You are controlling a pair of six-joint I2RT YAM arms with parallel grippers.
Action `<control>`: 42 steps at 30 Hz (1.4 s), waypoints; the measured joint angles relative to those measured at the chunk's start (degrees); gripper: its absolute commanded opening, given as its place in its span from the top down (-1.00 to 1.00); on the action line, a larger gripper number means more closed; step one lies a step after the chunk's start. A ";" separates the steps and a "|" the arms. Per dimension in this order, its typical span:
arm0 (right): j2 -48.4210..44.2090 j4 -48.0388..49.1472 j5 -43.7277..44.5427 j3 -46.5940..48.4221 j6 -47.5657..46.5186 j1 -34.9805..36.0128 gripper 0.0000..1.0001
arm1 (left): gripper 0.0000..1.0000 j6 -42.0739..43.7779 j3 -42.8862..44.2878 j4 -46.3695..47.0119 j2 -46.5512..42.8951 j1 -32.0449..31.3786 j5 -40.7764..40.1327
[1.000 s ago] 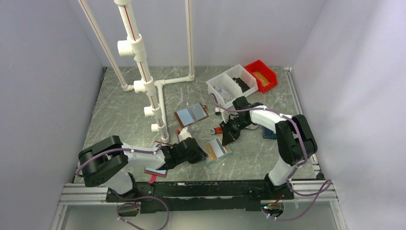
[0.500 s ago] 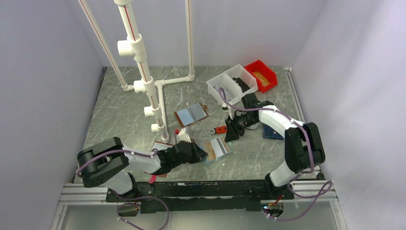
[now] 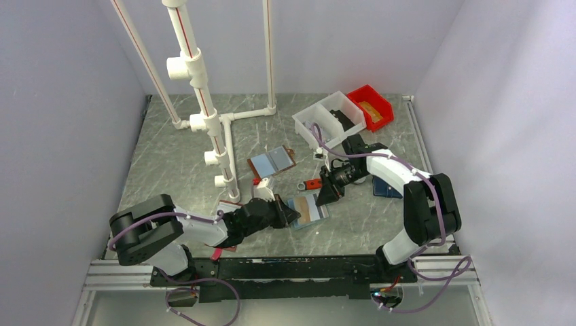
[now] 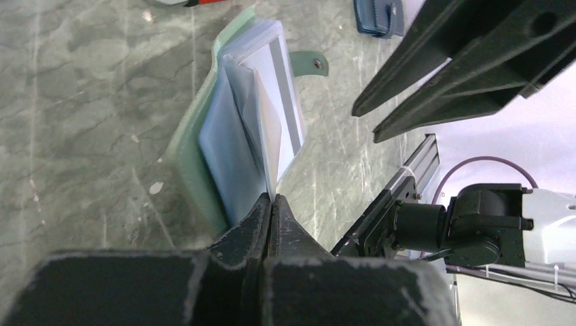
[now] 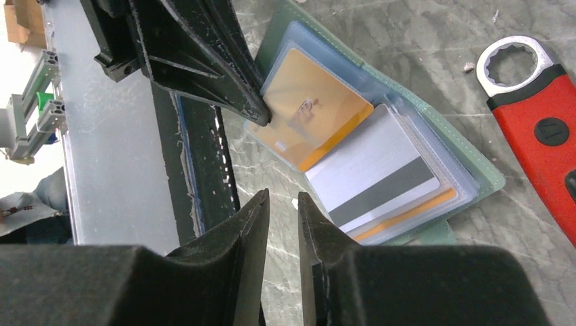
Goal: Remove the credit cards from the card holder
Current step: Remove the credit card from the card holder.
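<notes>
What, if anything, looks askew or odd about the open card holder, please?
One clear sleeve of the card holder stands up on edge, apparently pinched in the shut left tool, while the other sleeves lie flat.

No text, brand, number or sign could be read in any of the views. A small pale mark was seen on the face of the orange card (image 5: 309, 112) in the card holder (image 5: 488, 178), but it was too blurred to be made out.
</notes>
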 measured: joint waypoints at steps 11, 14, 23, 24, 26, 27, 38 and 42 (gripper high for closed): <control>1.68 0.76 -0.02 0.00 2.10 0.13 0.47 | 1.00 3.80 -0.72 8.96 0.66 0.04 2.40; 2.82 0.39 -0.20 0.04 1.90 0.13 0.44 | 1.00 4.57 -1.70 12.31 1.07 0.04 3.02; 3.87 -0.79 -1.55 0.33 1.60 0.13 0.31 | 1.00 7.06 -2.05 15.65 1.16 0.04 4.42; 3.87 -0.96 -1.70 0.35 1.44 0.13 0.30 | 1.00 7.26 -2.05 15.87 1.16 0.04 4.59; 3.87 -1.33 -2.14 0.35 1.25 0.13 0.28 | 1.00 7.85 -2.05 16.41 1.16 0.04 4.98; 3.87 -1.49 -2.47 0.35 1.18 0.13 0.28 | 1.00 8.15 -2.05 16.50 1.16 0.04 5.14; 3.89 -3.98 -5.84 1.60 -0.28 0.07 0.30 | 1.00 10.16 -2.05 19.10 1.27 0.02 6.67; 3.89 -5.40 -6.88 2.08 -1.62 0.00 0.31 | 1.00 10.19 -2.05 20.37 1.46 0.02 7.02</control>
